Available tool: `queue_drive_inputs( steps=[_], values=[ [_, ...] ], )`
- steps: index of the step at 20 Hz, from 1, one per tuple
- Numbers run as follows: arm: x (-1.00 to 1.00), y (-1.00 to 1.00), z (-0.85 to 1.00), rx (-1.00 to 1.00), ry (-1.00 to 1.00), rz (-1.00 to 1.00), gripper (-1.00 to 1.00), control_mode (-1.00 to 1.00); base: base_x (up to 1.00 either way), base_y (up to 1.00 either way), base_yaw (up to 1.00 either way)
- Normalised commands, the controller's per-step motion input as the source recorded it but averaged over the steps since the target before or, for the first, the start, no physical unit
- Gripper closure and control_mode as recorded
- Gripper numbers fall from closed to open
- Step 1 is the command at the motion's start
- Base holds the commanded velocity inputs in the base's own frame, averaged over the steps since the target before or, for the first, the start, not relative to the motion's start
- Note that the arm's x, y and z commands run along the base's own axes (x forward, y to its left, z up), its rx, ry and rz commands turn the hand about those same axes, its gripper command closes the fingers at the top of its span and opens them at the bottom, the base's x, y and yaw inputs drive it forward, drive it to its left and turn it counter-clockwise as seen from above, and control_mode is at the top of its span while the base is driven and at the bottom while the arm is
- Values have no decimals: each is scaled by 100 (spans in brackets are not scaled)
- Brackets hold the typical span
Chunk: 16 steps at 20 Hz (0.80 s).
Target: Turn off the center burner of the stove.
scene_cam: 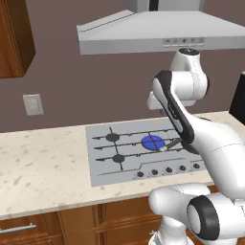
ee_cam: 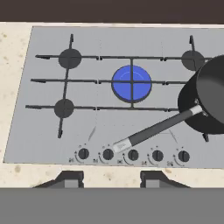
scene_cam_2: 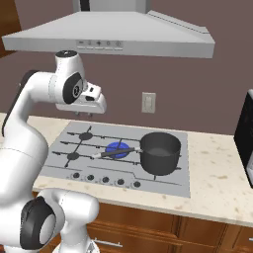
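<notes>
The stove (ee_cam: 48,127) is a light-grey cooktop set in a speckled counter, seen from above in the hand view. Its center burner (ee_cam: 131,83) glows bright blue under the black grate lines, also in the base views (scene_cam: 152,141) (scene_cam_2: 117,148). Five small black knobs (ee_cam: 133,155) line the stove's front edge. My gripper (ee_cam: 111,179) hangs high above the front of the stove, open, its two fingertips (ee_cam: 70,178) wide apart with nothing between them. From the right base view the hand (scene_cam_2: 93,105) hovers above the stove's back left part.
A black saucepan (scene_cam_2: 160,152) stands on the right of the stove; its long handle (ee_cam: 153,130) reaches over toward the knob row, ending just above the second knob. A grey range hood (scene_cam_2: 113,34) hangs overhead. A wall outlet (scene_cam_2: 148,102) and a dark appliance (scene_cam_2: 245,133) are nearby.
</notes>
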Motion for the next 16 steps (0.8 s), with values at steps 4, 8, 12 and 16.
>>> queue_drive_inputs(
  steps=[4,8,12,16],
  values=[
    [-21,-1,-1,0,0,0,-100,-100,0,0,0],
    [-50,-9,-6,0,0,0,-100,-100,0,0,0],
    [-33,-10,-18,-2,0,2,-100,-100,0,0,0],
    [-5,-14,-25,-7,1,12,-100,-100,0,0,0]
  ],
)
